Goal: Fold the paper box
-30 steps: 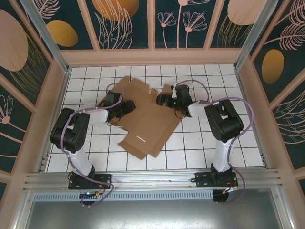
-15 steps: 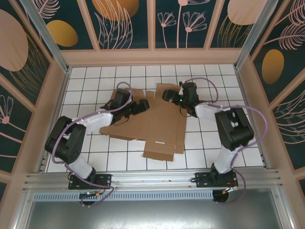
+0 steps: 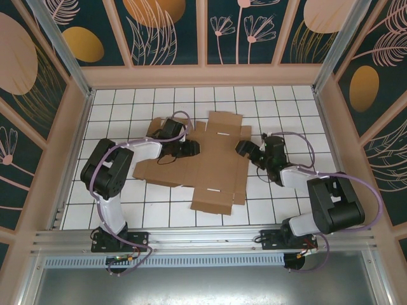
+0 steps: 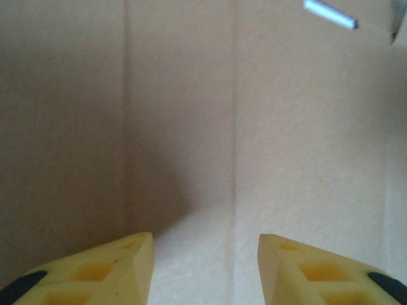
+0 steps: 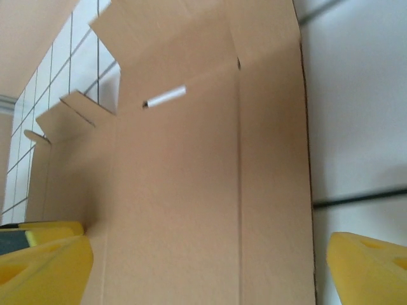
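Okay, left gripper (image 3: 189, 148): jaws partway apart, nothing between them, hanging over the left half of the flat brown die-cut corrugated-cardboard paper box (image 3: 213, 162). Left wrist view has the left gripper (image 4: 205, 267) with yellow fingertips (image 4: 121, 264) just above the bare cardboard (image 4: 254, 127); whether they touch it I cannot tell.

Right gripper (image 3: 243, 149): jaws spread wide, holding nothing, sitting at the box's right edge. In the right wrist view the right gripper (image 5: 206, 273) straddles that edge, with one yellow finger over the cardboard (image 5: 178, 190) and the other over the white tiled worktop (image 5: 356, 127). Contact not clear.

Counts: one paper box, two black arms, two grippers.

Box lies unfolded and flat around the middle of the worktop (image 3: 114, 108), flaps sticking out toward the far edge and the near edge, its left part under the left arm.

View differences: the top view gives the whole outline of the sheet and both arms. The left wrist view gives close-up creases plus one white slit (image 4: 331, 14) at upper right. The right wrist view shows one slit (image 5: 164, 96), notched flaps on the far side and the grout lines beside the box's edge.
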You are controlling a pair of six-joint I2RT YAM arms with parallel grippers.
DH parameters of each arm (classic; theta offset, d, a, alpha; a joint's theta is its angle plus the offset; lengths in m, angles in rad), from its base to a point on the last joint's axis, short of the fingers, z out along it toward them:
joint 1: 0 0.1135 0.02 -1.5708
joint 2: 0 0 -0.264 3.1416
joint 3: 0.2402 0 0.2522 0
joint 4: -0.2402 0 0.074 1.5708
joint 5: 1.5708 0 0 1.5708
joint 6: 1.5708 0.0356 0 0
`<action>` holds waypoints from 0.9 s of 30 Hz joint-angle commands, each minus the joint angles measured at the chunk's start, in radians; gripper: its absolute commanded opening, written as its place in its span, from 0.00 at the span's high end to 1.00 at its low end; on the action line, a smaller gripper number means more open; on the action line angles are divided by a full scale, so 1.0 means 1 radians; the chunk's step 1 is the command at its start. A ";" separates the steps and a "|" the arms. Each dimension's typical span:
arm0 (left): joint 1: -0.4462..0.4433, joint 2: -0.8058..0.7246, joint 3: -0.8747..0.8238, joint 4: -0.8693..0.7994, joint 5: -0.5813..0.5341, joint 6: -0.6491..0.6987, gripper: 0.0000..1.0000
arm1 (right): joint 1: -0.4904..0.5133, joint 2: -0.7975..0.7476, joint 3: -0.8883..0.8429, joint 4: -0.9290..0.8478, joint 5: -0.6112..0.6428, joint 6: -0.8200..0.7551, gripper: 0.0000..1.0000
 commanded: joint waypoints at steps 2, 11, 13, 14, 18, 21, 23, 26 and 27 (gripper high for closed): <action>0.002 -0.003 -0.053 -0.016 -0.040 -0.099 0.56 | -0.030 0.026 -0.035 0.157 -0.149 0.078 0.06; 0.002 -0.023 -0.162 0.056 -0.082 -0.257 0.56 | -0.058 0.114 -0.049 0.242 -0.196 0.112 0.15; 0.002 -0.033 -0.185 0.075 -0.083 -0.286 0.56 | -0.058 0.112 -0.060 0.270 -0.214 0.126 0.18; 0.002 -0.041 -0.200 0.091 -0.080 -0.299 0.56 | -0.059 0.104 -0.063 0.261 -0.207 0.125 0.18; 0.002 -0.042 -0.229 0.115 -0.083 -0.303 0.56 | -0.075 0.031 -0.099 0.215 -0.079 0.099 0.16; 0.002 -0.020 -0.222 0.109 -0.072 -0.299 0.57 | -0.099 0.015 -0.092 0.164 -0.079 0.087 0.14; 0.002 -0.009 -0.234 0.136 -0.060 -0.304 0.60 | -0.097 0.026 -0.075 0.127 -0.092 0.067 0.13; 0.003 0.027 -0.228 0.148 -0.038 -0.300 0.70 | -0.093 0.039 -0.070 0.123 -0.130 0.068 0.13; 0.002 0.034 -0.231 0.157 -0.027 -0.303 0.75 | -0.089 0.043 -0.069 0.132 -0.147 0.072 0.13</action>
